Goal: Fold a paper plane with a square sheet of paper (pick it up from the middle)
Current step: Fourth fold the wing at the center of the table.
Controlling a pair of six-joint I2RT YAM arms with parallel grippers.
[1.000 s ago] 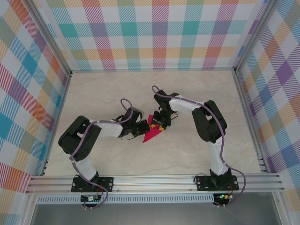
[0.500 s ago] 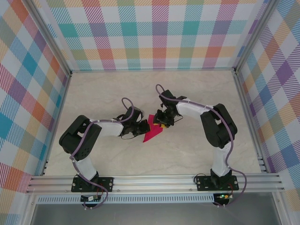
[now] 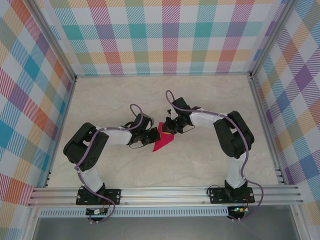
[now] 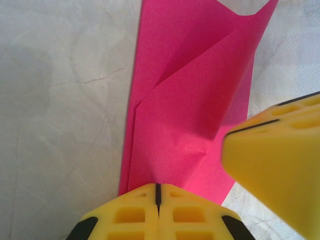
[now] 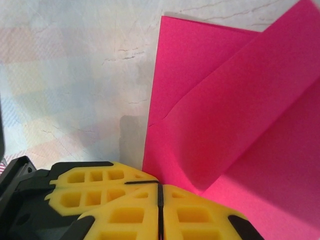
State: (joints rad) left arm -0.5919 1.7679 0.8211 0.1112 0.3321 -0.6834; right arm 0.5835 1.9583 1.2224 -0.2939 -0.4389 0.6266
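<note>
The square sheet of paper (image 3: 161, 143), magenta-pink and partly folded, lies on the table between the two arms. In the left wrist view the paper (image 4: 190, 105) shows creases and a raised flap. My left gripper (image 3: 153, 136) is shut, its tips (image 4: 157, 189) resting on the paper's near edge. My right gripper (image 3: 168, 129) is also shut, its tips (image 5: 160, 189) down on the paper (image 5: 235, 115) beside a flap that curls upward. No paper shows between either pair of jaws. The two grippers almost touch: the left one's yellow fingers (image 5: 90, 185) sit just left of the right one's tips.
A pale marbled tabletop (image 3: 125, 100) spreads round the paper, fenced by an aluminium frame (image 3: 165, 192) and checked walls. One yellow finger of the right gripper (image 4: 277, 160) looms over the paper's right side in the left wrist view.
My right gripper has shut and slid a little left onto the paper, close against the left gripper. The left arm has stayed put.
</note>
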